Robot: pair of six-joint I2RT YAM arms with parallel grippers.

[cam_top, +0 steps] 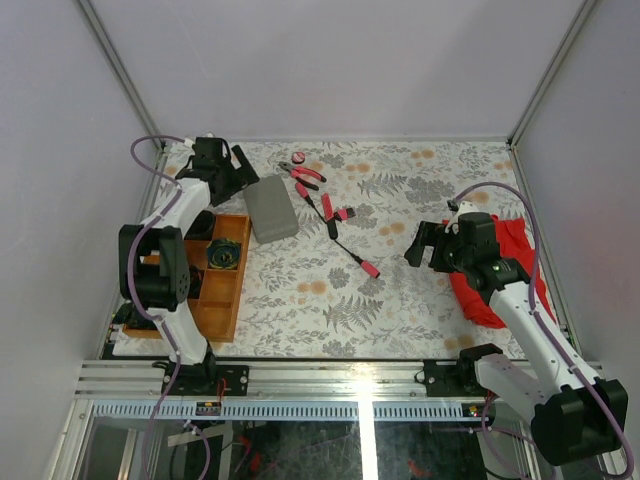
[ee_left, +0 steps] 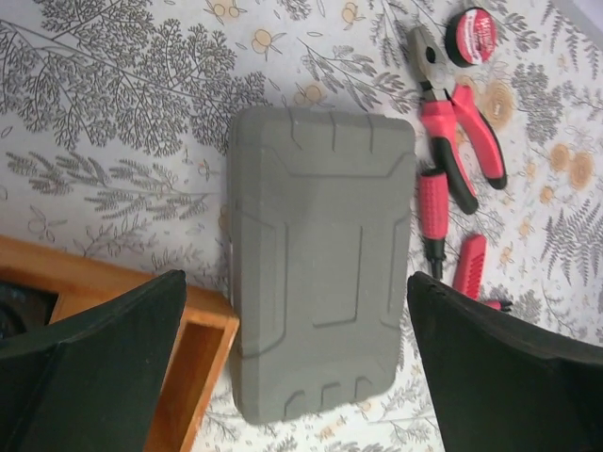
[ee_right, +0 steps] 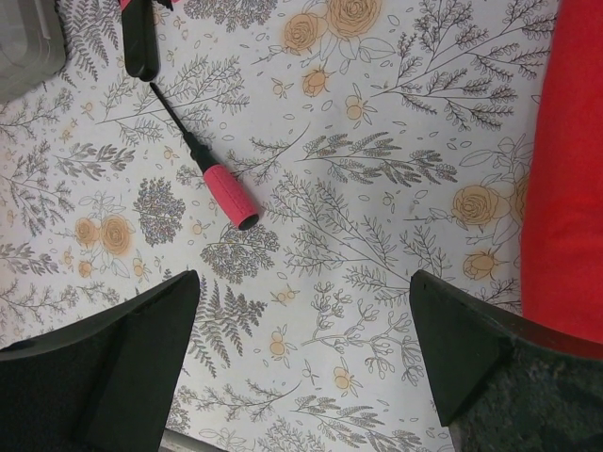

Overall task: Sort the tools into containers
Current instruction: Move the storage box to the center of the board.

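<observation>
left claw (ee_left: 297, 287) released above closed grey case (ee_left: 320, 188), right claw (ee_right: 303, 282) released near screwdriver (ee_right: 224, 193)

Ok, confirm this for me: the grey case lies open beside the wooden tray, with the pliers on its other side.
Wrong on one point: the grey case is shut, lid down, as the left wrist view shows. It does lie beside the wooden tray, with the pliers on its other side.
</observation>
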